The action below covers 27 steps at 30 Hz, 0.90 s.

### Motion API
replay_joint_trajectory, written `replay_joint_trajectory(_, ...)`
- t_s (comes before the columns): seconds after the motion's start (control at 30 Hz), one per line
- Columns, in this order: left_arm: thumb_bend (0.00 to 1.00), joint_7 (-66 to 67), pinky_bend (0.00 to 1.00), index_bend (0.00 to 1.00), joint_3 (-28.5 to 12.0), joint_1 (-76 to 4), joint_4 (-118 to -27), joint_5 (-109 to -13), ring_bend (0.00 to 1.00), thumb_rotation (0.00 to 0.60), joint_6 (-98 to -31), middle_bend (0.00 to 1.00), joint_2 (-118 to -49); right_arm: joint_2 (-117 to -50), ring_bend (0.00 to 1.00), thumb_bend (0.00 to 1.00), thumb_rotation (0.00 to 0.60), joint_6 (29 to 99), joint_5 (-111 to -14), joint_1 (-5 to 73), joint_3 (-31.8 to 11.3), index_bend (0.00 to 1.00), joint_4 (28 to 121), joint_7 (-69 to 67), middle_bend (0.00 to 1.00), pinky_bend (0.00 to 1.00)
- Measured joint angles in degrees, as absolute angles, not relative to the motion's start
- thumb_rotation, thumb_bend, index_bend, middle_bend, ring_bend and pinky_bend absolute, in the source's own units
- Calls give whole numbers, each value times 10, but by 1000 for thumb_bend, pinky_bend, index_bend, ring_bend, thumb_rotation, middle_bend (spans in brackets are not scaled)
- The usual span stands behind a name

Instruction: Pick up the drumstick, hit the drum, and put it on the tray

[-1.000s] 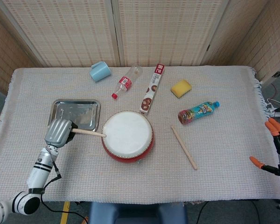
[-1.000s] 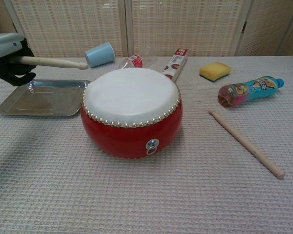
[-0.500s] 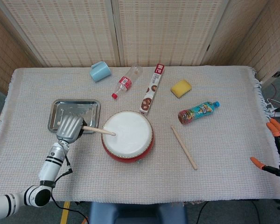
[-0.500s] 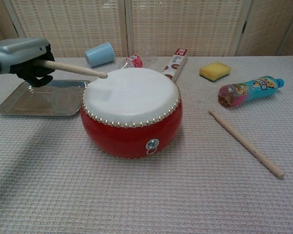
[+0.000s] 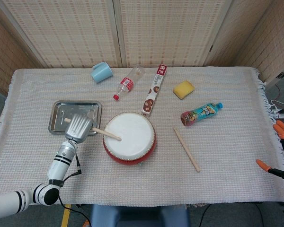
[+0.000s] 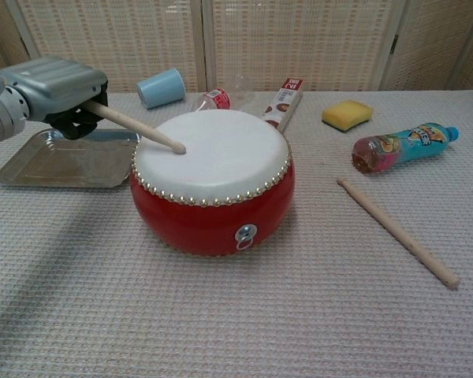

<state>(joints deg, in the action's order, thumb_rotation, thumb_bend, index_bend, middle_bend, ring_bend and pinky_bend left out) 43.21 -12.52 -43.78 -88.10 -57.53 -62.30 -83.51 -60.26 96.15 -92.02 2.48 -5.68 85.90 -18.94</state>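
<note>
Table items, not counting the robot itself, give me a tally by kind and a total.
Drumsticks: 2, one held by the left robot hand, one lying loose
Drum: 1
Tray: 1
Bottles: 2, clear and colourful
Cup: 1
Sponge: 1
Long box: 1
Total: 9
</note>
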Motion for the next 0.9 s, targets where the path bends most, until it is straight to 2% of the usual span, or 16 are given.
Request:
replay_joint_trajectory(0.3,604,316,1000,1000,-164,-436,-917,-498,1000,600,-605,1000,-822,-606,0,64,600,961,-917,24,-57,0,851,-197,19,68)
replay_joint_trajectory(0.4,604,329,1000,1000,-160,-442,-914,-494,1000,600,-604,1000,-825,-607,0,64,600,958,-915,25,-57,0,849,-199,19,68)
replay_joint_trajectory(0.6,603,414,1000,1000,-123,-458,-877,-511,1000,600,-611,1000,-842,-607,0,64,600,956,-912,25,-58,0,846,-203,19,68)
replay_joint_trajectory(0.7,602,419,1000,1000,-121,-460,-873,-510,1000,600,-615,1000,-846,-607,0,64,600,957,-912,24,-58,0,846,-204,19,68)
replay_joint_trajectory(0.9,589,328,1000,1000,-160,-449,-914,-485,1000,600,-617,1000,-825,-608,0,64,600,959,-913,23,-57,0,843,-207,19,68)
